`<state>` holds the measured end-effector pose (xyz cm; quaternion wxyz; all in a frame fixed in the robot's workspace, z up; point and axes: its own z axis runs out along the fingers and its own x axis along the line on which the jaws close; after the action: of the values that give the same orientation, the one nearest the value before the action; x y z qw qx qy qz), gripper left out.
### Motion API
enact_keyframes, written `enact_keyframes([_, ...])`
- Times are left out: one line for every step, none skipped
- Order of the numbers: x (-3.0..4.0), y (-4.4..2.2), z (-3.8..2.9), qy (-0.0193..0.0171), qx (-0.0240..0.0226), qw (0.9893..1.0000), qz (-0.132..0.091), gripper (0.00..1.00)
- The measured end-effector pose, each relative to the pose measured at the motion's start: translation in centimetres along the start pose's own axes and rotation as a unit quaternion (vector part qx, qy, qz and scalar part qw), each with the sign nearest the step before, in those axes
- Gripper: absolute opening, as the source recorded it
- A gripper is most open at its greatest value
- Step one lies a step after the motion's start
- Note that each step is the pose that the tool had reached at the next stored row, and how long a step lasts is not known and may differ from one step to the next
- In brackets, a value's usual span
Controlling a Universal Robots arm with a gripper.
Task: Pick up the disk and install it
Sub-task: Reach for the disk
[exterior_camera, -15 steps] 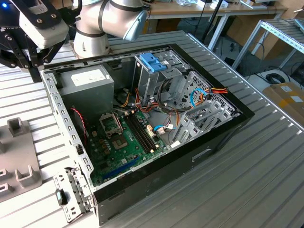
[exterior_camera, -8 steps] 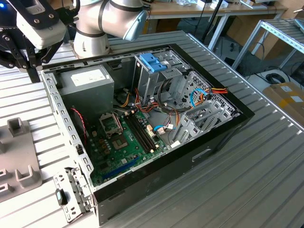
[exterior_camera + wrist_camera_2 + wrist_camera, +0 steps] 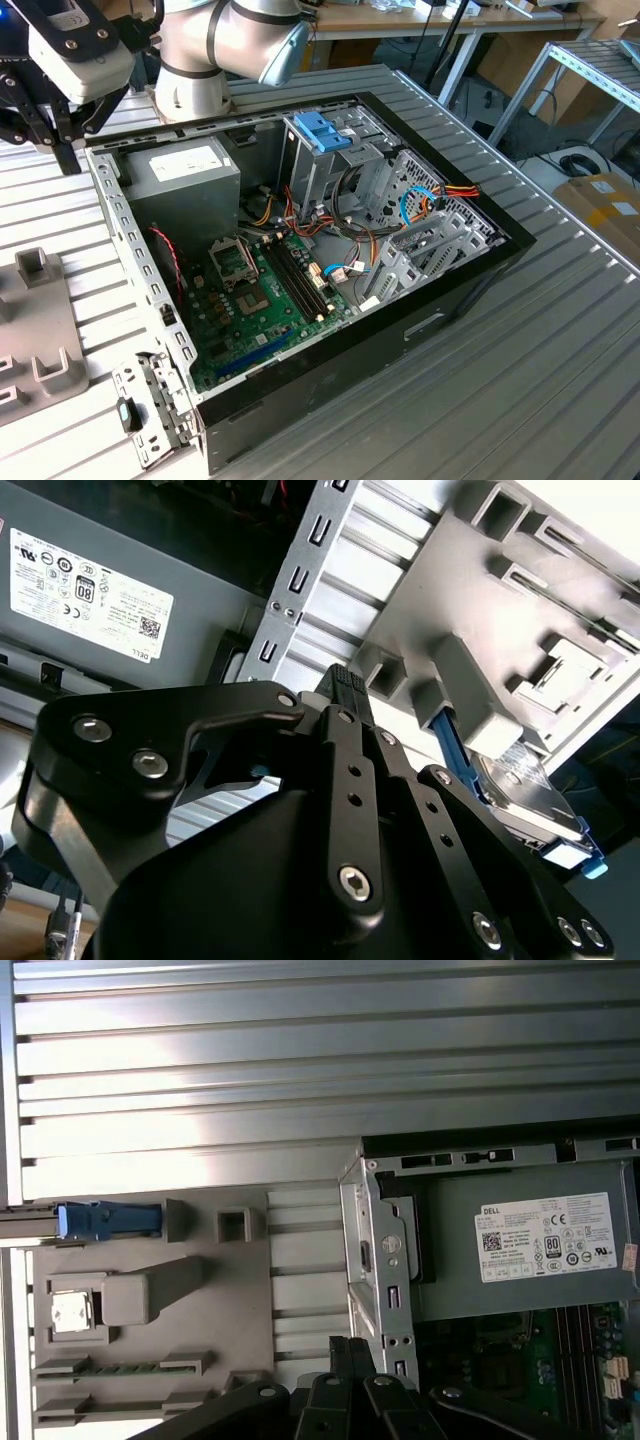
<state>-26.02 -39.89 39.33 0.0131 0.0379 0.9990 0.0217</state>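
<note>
The disk (image 3: 528, 798) is a silver drive in a light-blue carrier, standing on edge in a slot of a grey fixture (image 3: 470, 695). In the first wrist view the disk (image 3: 105, 1221) shows edge-on at the fixture's (image 3: 240, 1290) outer side. My gripper (image 3: 344, 683) hangs above the table between the fixture and the open computer case (image 3: 470, 270), well apart from the disk. Its black fingertips (image 3: 350, 1352) lie together with nothing between them. In the exterior view the gripper (image 3: 68, 150) is at the far left, beyond the case's corner.
A grey power supply box (image 3: 185, 172) with a white label sits in the case's far left corner. A bare blue bracket (image 3: 322, 130) tops the drive cage, with a motherboard (image 3: 260, 300) and loose cables inside. The ribbed metal table (image 3: 520, 380) stretches toward the exterior view's right.
</note>
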Motion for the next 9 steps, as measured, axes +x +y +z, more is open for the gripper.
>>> enact_keyframes([0.07, -0.01, -0.01, 0.0, 0.0, 1.0, 0.0, 0.1])
enact_keyframes([0.14, -0.01, 0.0, 0.0, 0.0, 1.0, 0.0, 0.1])
enact_keyframes([0.19, -0.01, -0.01, 0.0, 0.0, 1.0, 0.0, 0.1])
enact_keyframes([0.23, -0.02, -0.01, 0.0, 0.0, 1.0, 0.0, 0.1])
enact_keyframes([0.28, -0.02, -0.01, 0.0, 0.0, 1.0, 0.0, 0.1])
enact_keyframes([0.32, -0.02, -0.01, 0.0, 0.0, 1.0, 0.0, 0.1])
enact_keyframes([0.38, -0.03, -0.01, 0.0, 0.0, 1.0, 0.0, 0.1])
enact_keyframes([0.42, -0.03, -0.01, 0.0, 0.0, 1.0, 0.0, 0.1])
enact_keyframes([0.46, -0.04, -0.01, 0.0, 0.0, 1.0, 0.0, 0.1])
